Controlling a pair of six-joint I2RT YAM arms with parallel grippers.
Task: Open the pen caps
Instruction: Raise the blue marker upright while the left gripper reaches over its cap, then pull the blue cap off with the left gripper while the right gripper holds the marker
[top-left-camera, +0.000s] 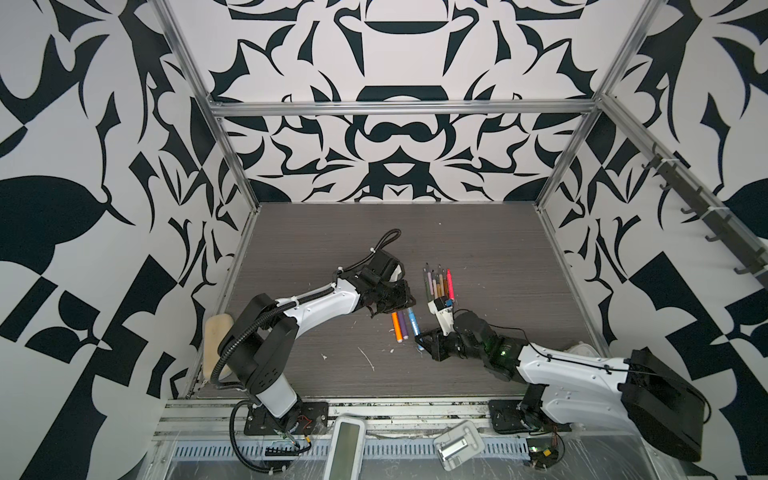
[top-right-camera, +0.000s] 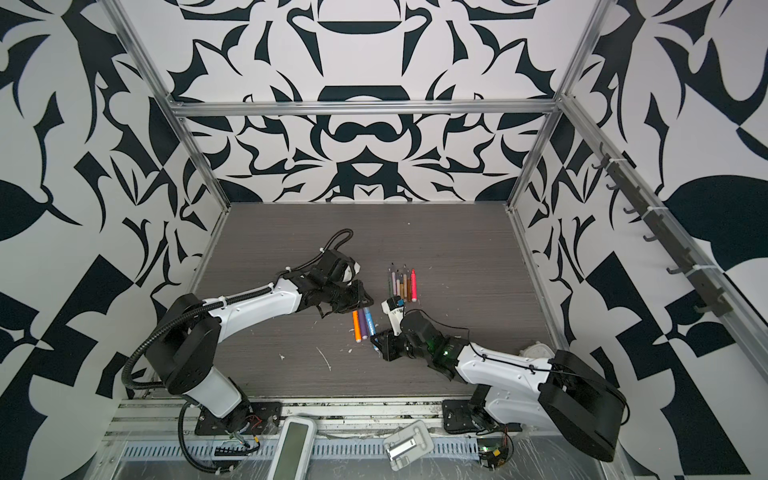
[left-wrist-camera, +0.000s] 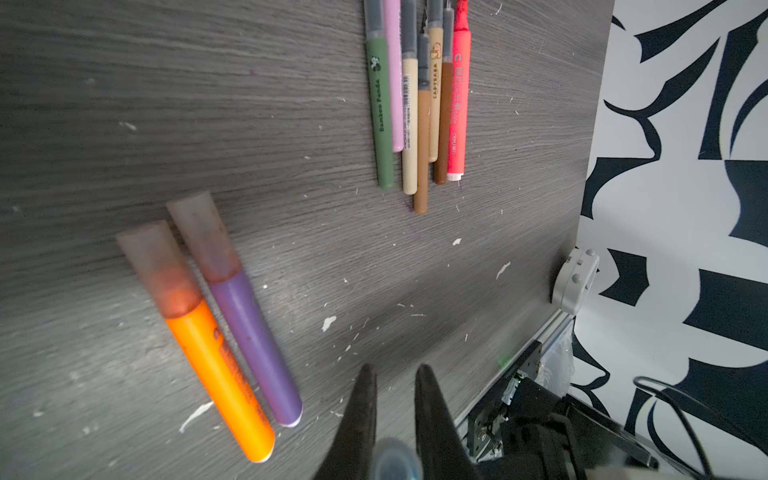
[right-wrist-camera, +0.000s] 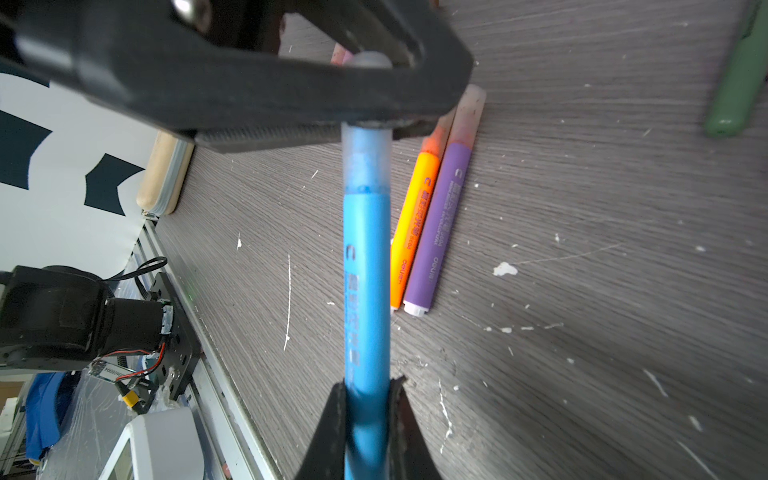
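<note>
Nearest you, your right gripper (right-wrist-camera: 368, 388) is clamped on the lower barrel of the blue pen (right-wrist-camera: 365, 270), with a black finger pressed on each side. In both top views that grip sits toward the front of the table (top-left-camera: 519, 257), close to the centre line.

The pen runs straight from there to your left gripper (left-wrist-camera: 392, 376). The frosted blue-pen cap (right-wrist-camera: 365, 160) is on the barrel with no gap showing at the joint. The left gripper is closed across the cap near its tip. The left wrist view shows the cap's rounded end squeezed between the two black fingers (left-wrist-camera: 361, 415). The pen clears the table.

Just beside the blue pen, on its left in both top views, the orange pen (left-wrist-camera: 220, 374) and the purple pen (left-wrist-camera: 257, 345) lie flat and touching. Both are capped: orange-pen cap (left-wrist-camera: 158, 262), purple-pen cap (left-wrist-camera: 203, 237).

Farther back, seven slim pens (left-wrist-camera: 422, 124) lie parallel in a tight row. The green Bamboo Panda pen (left-wrist-camera: 384, 124) is at one edge and the red pen (left-wrist-camera: 457, 104) at the other. Their grey ends point to the back wall. Cannot tell if those are capped.

A beige pad (top-left-camera: 216, 345) sits at the table's left edge.
</note>
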